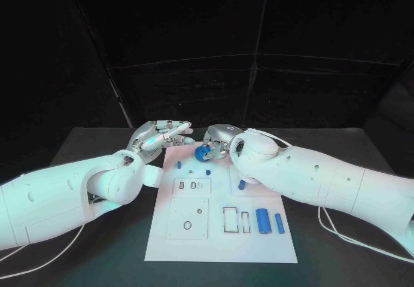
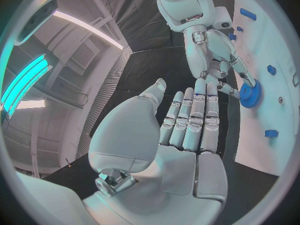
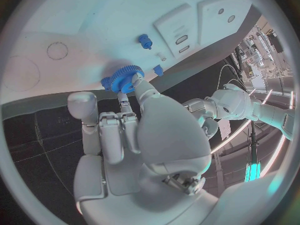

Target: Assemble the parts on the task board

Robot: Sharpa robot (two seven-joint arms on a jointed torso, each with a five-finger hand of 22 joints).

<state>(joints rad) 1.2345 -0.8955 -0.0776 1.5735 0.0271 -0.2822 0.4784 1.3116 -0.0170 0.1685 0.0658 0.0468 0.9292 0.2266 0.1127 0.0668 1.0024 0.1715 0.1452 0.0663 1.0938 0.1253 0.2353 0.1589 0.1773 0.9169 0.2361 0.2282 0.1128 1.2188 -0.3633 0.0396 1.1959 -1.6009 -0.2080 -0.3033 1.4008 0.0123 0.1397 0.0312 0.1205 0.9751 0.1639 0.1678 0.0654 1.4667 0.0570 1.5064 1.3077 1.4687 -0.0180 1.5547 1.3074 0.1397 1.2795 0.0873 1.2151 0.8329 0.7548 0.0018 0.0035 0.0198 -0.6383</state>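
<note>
1. Nearest the head camera, on the near half of the task board (image 1: 216, 251), lies a thick blue cylinder, just beside a thin blue bar (image 1: 245, 222) and an empty rectangular slot (image 1: 230, 219).
2. Further up the board stand small blue pegs (image 1: 179, 164), well apart from each other, and another blue piece (image 1: 241, 185) lies close under the right arm.
3. At the far end of the board the right hand (image 1: 222, 143) grasps a blue gear (image 1: 204, 153) between its fingertips; the right wrist view shows the gear (image 3: 123, 79) touching or just above the white surface, though I cannot tell whether it is seated.
4. Opposite it, the left hand (image 1: 160, 136) hovers released, fingers straight and together, holding nothing, near the gear but apart from it.
5. My judgement: the step in hand is placing the gear at its spot on the far end of the board.
6. Next, the gear probably needs lowering squarely onto its seat, its bore lined up, before the fingers let go; a tilt could jam it.
7. All of it rests on the black counter (image 1: 86, 149).
</note>
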